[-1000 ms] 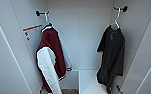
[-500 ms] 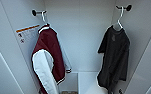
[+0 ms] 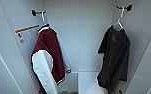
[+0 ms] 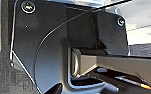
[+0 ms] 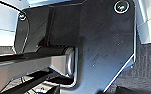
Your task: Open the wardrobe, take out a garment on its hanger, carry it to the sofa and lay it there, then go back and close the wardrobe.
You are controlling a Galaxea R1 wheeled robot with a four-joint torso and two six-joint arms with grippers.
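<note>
wardrobe stood open | black garment hung on its hanger – untouched | step: taking it out – hook needs lifting off peg | fingers' state: cannot tell

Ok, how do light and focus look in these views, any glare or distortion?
Head view: soft and blurred, even light on the white wardrobe, its side walls leaning outward from the wide lens; the black garment shows little detail. Both wrist views: blurred, with dark robot parts close up and bright highlights at the edges.

Wardrobe is standing open, black tee hanging limp off its pale hanger on the right-side peg.
</note>
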